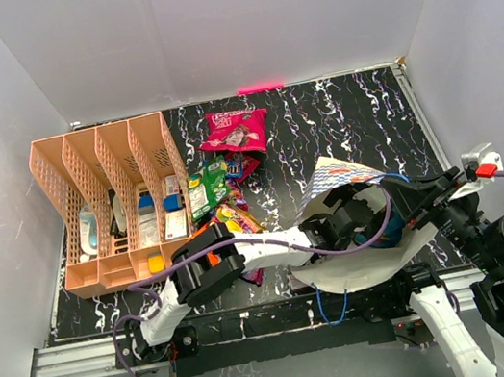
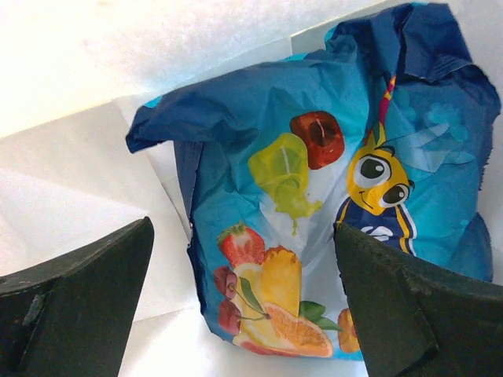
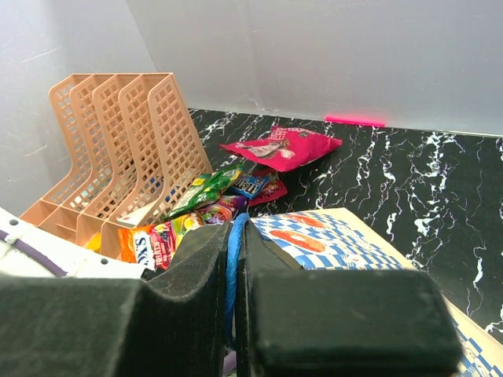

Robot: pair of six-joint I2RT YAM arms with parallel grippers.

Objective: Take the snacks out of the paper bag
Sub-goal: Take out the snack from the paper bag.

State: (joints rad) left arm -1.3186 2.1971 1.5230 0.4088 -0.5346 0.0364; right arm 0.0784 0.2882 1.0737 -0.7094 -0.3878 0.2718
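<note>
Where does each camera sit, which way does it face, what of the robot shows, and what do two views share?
Top external: above and behind the robot, looking down on the table; left arm, right arm show.
Left wrist: inside the paper bag, facing a blue packet; open left tool frames it.
Right wrist: low, facing the far wall; right tool shut on the bag's handle.
Shared: top and right wrist show the rack and pink packet.

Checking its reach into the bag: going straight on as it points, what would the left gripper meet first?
Likely the blue snack packet, lying inside the paper bag, framed by the open left gripper; depth unclear.
</note>
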